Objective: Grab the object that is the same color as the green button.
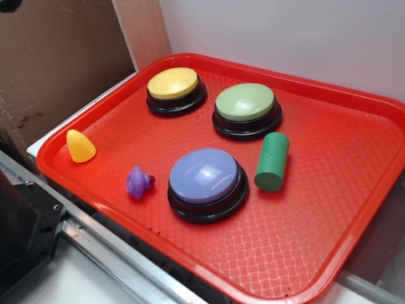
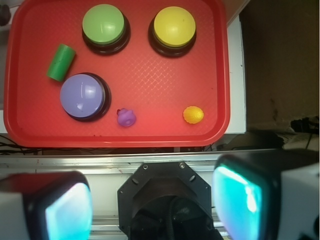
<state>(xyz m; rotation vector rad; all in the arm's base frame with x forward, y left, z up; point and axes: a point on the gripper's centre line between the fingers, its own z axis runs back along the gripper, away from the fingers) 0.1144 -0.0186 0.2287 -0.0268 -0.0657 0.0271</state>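
While the gripper (image 2: pixel 152 205) hangs back above the robot's own black base (image 2: pixel 165 200), its two fingers (image 2: pixel 245 192) stand wide apart at the lower edge of the wrist view, their inner pads glowing teal and nothing between them, so the claw is open and empty. It sits well apart from the red tray (image 1: pixel 354 164), which lies beyond a metal rail (image 2: pixel 125 160) and carries everything of interest on its textured surface. On that tray, the dark green cylinder (image 1: pixel 273 161) lies on its side, just beside the green button (image 1: pixel 246 109) and the purple-blue button (image 1: pixel 205 182), in the space between them and toward the tray's open side; whether it touches either black base is hard to tell. From the wrist view the same cylinder (image 2: pixel 61 62) is tilted, one flat end pointing toward the green button (image 2: pixel 104 26) and the other toward the tray's rim (image 2: pixel 10 75). A yellow button (image 1: pixel 174 89) stands next to the green one, the two side by side along the far part of the tray as the wrist camera sees it. Nearer the robot, a small purple toy (image 1: pixel 139 182) rests close to the purple-blue button (image 2: pixel 84 96), and a ribbed yellow cone-shaped piece (image 1: pixel 80 145) sits apart near the tray's corner. Behind the tray, a brown cardboard panel (image 1: pixel 57 57) and a pale wall (image 1: pixel 285 31) close the scene.
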